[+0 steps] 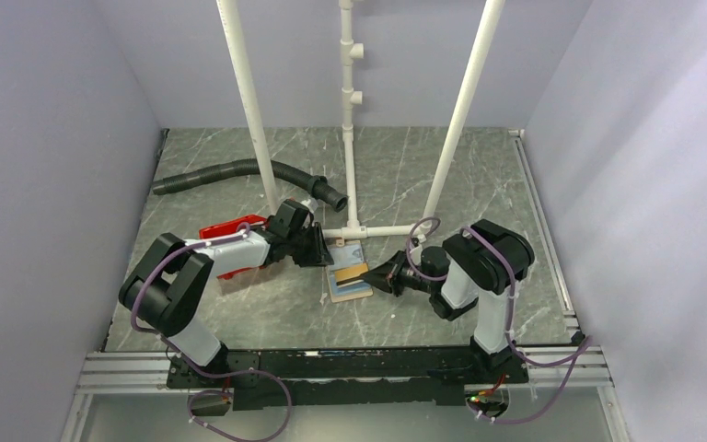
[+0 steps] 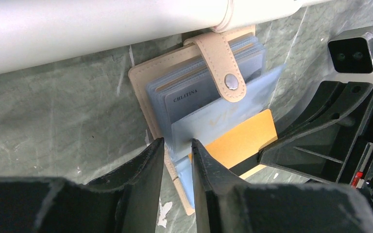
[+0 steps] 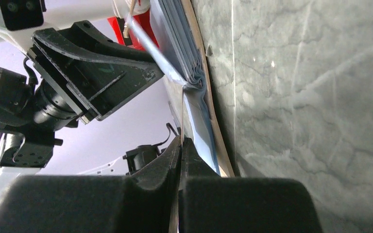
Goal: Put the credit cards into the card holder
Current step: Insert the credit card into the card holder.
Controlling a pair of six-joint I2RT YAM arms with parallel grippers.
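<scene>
The tan card holder (image 1: 348, 276) lies open on the table, pale blue sleeves up, snap tab (image 2: 223, 60) over them. My right gripper (image 1: 375, 273) is shut on an orange-yellow credit card (image 2: 243, 141), whose far edge lies beside a lifted translucent sleeve (image 2: 223, 114). In the right wrist view the card (image 3: 181, 116) is edge-on between the closed fingers. My left gripper (image 2: 176, 150) is at the holder's left edge, jaws a narrow gap apart, with the lifted sleeve's corner between them. I see no other loose cards.
A white pipe (image 2: 102, 24) of the frame lies right behind the holder, touching its top edge. A red bin (image 1: 230, 228) sits behind my left arm. A black corrugated hose (image 1: 239, 173) lies at the back left.
</scene>
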